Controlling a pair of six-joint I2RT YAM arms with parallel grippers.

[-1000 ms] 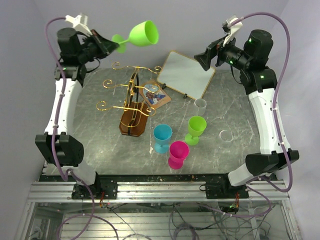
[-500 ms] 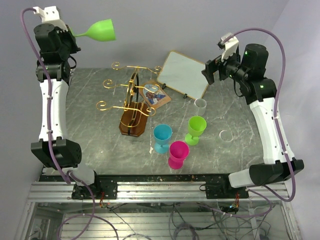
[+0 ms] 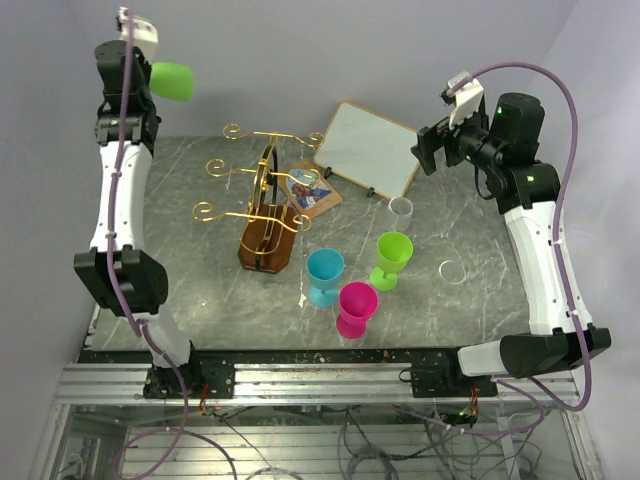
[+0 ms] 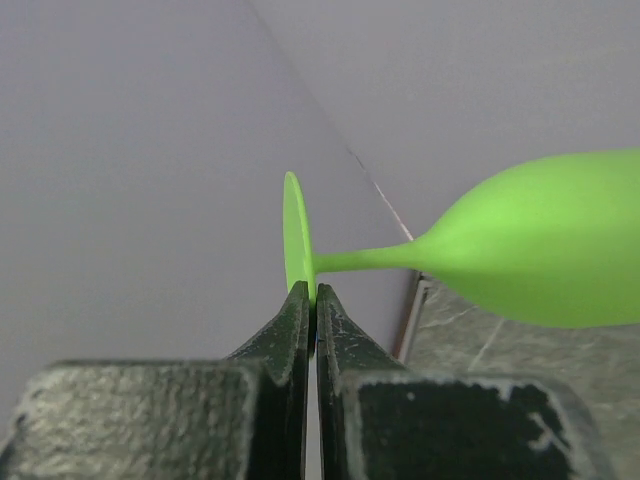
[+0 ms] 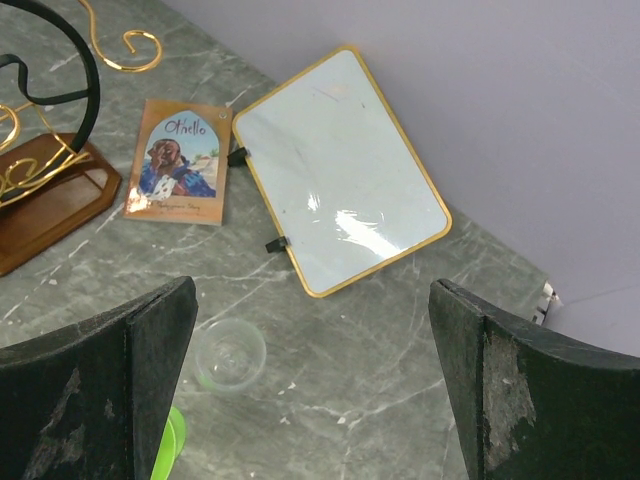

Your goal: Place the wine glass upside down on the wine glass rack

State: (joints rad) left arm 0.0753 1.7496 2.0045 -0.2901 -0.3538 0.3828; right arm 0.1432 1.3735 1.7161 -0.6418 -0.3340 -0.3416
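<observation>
The wine glass (image 3: pixel 172 81) is bright green plastic and is held sideways, high above the table's back left corner. My left gripper (image 3: pixel 138 72) is shut on its foot. In the left wrist view, my left gripper (image 4: pixel 312 292) pinches the thin foot disc (image 4: pixel 296 240) edge-on, and the stem and bowl (image 4: pixel 540 240) reach off to the right. The wine glass rack (image 3: pixel 262 190), gold wire on a brown wooden base (image 5: pixel 50 190), stands left of centre on the table, well below the glass. My right gripper (image 3: pixel 427 150) hovers open over the back right, and in its wrist view the right gripper (image 5: pixel 312 290) holds nothing.
A gold-framed white board (image 3: pixel 368 148) leans at the back, with a picture card (image 3: pixel 308 188) beside it. Blue (image 3: pixel 324 277), pink (image 3: pixel 357 308) and green (image 3: pixel 392 258) goblets stand near the front middle. A clear cup (image 5: pixel 228 355) and a white ring (image 3: pixel 452 271) sit to their right.
The left arm has swung left toward the far left corner, carrying the green glass with it. The right arm has lowered slightly, its gripper still open.
</observation>
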